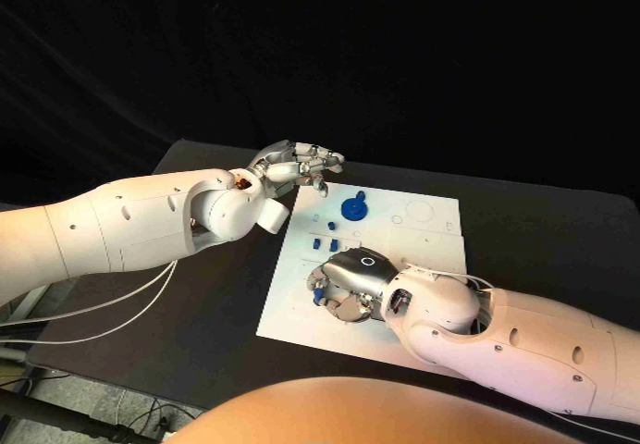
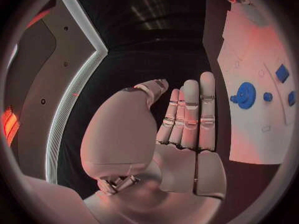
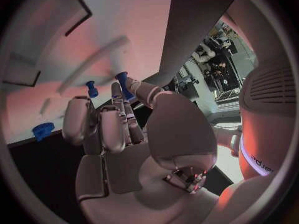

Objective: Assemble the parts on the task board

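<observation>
Right hand (image 1: pixel 350 282) hovers well above the white board (image 1: pixel 301 314), lower centre of the head view, fingers curled down over a small blue peg (image 1: pixel 320 298) at the board's near-left part. In the right wrist view a blue peg (image 3: pixel 123 84) shows just past the fingertips and looks pinched between thumb and a finger, but contact is partly hidden; I read it as holding the peg, not certain. A second small blue peg (image 3: pixel 91 88) stands just beside it on the board.

Left hand (image 1: pixel 296 166) hovers at the board's far-left corner, upper centre of the frame, fingers straight and together, nothing in it, off the board.

Other parts: round blue knob (image 1: pixel 353 208) in the upper middle of the board, two small blue blocks (image 1: pixel 325 244) between knob and right hand.

Step in hand, as I judge it: seat the peg in its hole. To do it well:
- keep the peg upright before pressing, a tilt will jam it
- line up over the hole first, then go straight down
- don't knock the neighbouring peg
- left hand could press the board corner to stop it sliding
</observation>
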Controlling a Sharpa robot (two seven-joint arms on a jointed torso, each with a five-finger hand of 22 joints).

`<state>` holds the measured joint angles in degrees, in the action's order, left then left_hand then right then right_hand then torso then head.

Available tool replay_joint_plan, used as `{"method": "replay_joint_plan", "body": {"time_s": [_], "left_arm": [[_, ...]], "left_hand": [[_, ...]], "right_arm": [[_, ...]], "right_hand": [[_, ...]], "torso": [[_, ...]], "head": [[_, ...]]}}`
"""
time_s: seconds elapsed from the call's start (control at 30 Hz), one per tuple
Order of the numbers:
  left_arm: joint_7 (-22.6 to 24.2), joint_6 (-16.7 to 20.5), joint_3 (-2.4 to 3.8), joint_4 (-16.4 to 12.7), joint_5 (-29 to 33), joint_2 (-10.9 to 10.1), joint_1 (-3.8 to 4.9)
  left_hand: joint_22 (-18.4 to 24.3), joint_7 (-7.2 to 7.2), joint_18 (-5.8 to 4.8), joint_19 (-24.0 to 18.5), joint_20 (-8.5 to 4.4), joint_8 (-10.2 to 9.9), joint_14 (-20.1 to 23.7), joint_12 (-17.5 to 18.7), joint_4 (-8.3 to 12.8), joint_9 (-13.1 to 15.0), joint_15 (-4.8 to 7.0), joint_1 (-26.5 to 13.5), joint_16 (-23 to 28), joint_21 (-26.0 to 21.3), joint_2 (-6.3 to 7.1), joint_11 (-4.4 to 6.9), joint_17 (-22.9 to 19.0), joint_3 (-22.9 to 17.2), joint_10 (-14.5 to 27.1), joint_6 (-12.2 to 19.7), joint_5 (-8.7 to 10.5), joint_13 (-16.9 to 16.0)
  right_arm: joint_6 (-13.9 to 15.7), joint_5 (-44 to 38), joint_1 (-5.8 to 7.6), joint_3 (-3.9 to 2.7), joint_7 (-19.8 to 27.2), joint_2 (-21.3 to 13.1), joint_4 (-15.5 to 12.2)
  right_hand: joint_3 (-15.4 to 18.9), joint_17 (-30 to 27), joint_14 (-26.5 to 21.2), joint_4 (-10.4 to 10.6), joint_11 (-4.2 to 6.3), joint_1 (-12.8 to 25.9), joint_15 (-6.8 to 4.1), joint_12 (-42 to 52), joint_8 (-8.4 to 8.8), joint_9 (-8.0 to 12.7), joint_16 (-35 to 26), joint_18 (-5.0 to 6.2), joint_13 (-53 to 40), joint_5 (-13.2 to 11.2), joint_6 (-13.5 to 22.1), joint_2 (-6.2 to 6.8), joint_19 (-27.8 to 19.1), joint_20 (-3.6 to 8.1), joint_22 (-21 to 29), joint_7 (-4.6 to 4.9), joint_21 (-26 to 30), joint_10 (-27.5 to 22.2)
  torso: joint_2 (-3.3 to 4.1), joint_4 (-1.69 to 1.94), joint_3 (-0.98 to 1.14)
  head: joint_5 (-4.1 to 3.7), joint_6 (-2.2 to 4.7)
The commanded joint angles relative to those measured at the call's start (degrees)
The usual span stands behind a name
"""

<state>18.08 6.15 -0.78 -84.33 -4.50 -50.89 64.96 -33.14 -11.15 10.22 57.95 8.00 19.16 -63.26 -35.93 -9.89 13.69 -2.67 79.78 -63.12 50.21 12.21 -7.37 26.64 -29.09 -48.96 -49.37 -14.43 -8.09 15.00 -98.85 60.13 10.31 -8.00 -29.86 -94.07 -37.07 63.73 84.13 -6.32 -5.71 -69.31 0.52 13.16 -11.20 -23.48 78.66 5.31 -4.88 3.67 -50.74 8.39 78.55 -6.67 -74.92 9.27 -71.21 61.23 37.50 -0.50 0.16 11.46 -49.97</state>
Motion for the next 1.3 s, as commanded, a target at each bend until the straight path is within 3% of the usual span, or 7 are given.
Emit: {"method": "replay_joint_plan", "body": {"time_s": [0.03,0.53,0.67,0.87,1.03,1.13,1.3], "left_arm": [[0.19,-0.99,0.03,-0.18,0.24,-0.01,0.06],[-0.19,-1.25,0.03,-0.24,0.24,-0.26,0.06],[-0.22,-1.33,0.03,-0.24,0.24,-0.29,0.06],[-0.33,-1.45,0.01,-0.23,0.24,-0.32,0.06],[-0.31,-1.24,-0.01,-0.16,0.24,-0.29,0.06],[-0.18,-1.18,-0.02,-0.08,0.24,-0.18,0.05],[-0.10,-1.10,-0.13,0.16,0.24,0.02,0.05]], "left_hand": [[0.08,0.03,0.36,0.41,0.03,-0.32,0.09,0.15,-0.03,-0.02,-0.09,0.00,0.31,-0.21,-0.28,0.07,-0.06,0.18,0.51,0.47,0.12,0.08],[0.14,0.03,0.36,0.43,0.04,-0.32,0.13,0.16,-0.09,-0.02,-0.10,-0.01,0.33,-0.28,-0.29,0.07,-0.07,0.21,0.57,0.48,0.11,0.10],[0.14,0.03,0.36,0.43,0.04,-0.32,0.13,0.16,-0.09,-0.02,-0.10,-0.01,0.33,-0.28,-0.29,0.07,-0.07,0.21,0.57,0.48,0.11,0.10],[0.18,0.04,0.35,0.42,0.04,-0.33,0.18,0.19,-0.12,-0.01,-0.12,0.00,0.36,-0.35,-0.30,0.05,-0.09,0.24,0.67,0.49,0.11,0.12],[0.19,0.04,0.35,0.41,0.05,-0.32,0.20,0.19,-0.13,-0.01,-0.12,0.01,0.37,-0.37,-0.31,0.05,-0.09,0.24,0.68,0.49,0.11,0.13],[0.19,0.04,0.35,0.41,0.05,-0.32,0.20,0.19,-0.13,-0.01,-0.12,0.01,0.37,-0.37,-0.31,0.05,-0.09,0.24,0.68,0.49,0.11,0.13],[0.19,0.04,0.35,0.41,0.05,-0.32,0.20,0.19,-0.13,-0.01,-0.12,0.01,0.37,-0.37,-0.31,0.05,-0.09,0.24,0.68,0.49,0.11,0.13]], "right_arm": [[0.29,-0.81,-0.04,0.03,0.09,-0.09,0.01],[12.25,2.13,0.23,-0.04,3.92,-3.92,-2.77],[14.20,7.24,1.13,-0.33,6.03,-6.93,-4.57],[12.26,25.25,4.05,-0.95,7.25,-14.20,-6.91],[6.50,35.98,6.73,-1.15,4.73,-22.90,-9.25],[4.56,38.18,7.15,-0.98,2.38,-28.16,-11.68],[3.56,37.21,6.32,-0.54,-0.80,-33.76,-14.67]], "right_hand": [[0.31,-0.10,0.82,-0.13,-0.05,0.27,0.46,-0.21,0.33,0.11,-0.26,-0.28,0.10,-0.02,0.59,0.58,-0.49,-0.13,-0.48,0.09,0.48,-0.68],[6.48,-12.37,-5.46,-0.18,-2.10,0.31,2.42,7.65,3.21,0.37,-5.50,2.67,-1.33,0.02,6.55,2.40,-9.88,-2.01,9.00,-1.24,15.26,-16.90],[8.02,-12.25,-5.11,0.32,-1.55,0.19,2.06,11.87,2.71,-0.03,-4.87,2.53,-2.29,0.41,5.62,1.69,-8.89,-1.74,8.40,-0.17,14.58,-17.03],[7.65,-5.76,-1.06,2.47,-0.44,1.84,1.00,18.38,0.08,-0.84,-1.29,0.89,-3.52,1.88,0.08,0.02,-2.96,-0.89,3.03,1.39,6.85,-5.80],[10.02,0.40,1.29,5.39,2.88,4.62,-1.94,30.61,-3.18,-2.08,1.61,-0.72,-11.67,3.53,-3.14,0.35,1.69,1.82,-2.11,-1.62,-0.34,4.16],[11.37,9.08,2.92,6.97,3.41,4.71,-2.10,58.51,-6.36,-3.59,5.53,-1.78,-48.12,3.66,-2.03,0.16,4.10,2.34,-5.68,-2.00,-4.96,10.82],[12.47,10.96,3.16,8.32,3.11,5.52,-2.07,62.85,-8.13,-4.36,6.39,-2.30,-55.43,3.44,-1.12,0.86,5.22,2.19,-7.31,-1.99,-7.09,12.35]], "torso": [[-0.01,-0.03,0.00],[-0.06,-0.05,0.04],[-0.05,-0.04,0.02],[-0.16,-0.05,-0.06],[-0.37,-0.27,-0.17],[-0.56,-0.38,-0.15],[-1.13,-1.07,-0.10]], "head": [[-0.01,0.03],[-0.38,0.25],[-1.04,0.62],[-2.97,1.14],[-4.78,1.01],[-5.42,1.16],[-7.03,1.21]]}}
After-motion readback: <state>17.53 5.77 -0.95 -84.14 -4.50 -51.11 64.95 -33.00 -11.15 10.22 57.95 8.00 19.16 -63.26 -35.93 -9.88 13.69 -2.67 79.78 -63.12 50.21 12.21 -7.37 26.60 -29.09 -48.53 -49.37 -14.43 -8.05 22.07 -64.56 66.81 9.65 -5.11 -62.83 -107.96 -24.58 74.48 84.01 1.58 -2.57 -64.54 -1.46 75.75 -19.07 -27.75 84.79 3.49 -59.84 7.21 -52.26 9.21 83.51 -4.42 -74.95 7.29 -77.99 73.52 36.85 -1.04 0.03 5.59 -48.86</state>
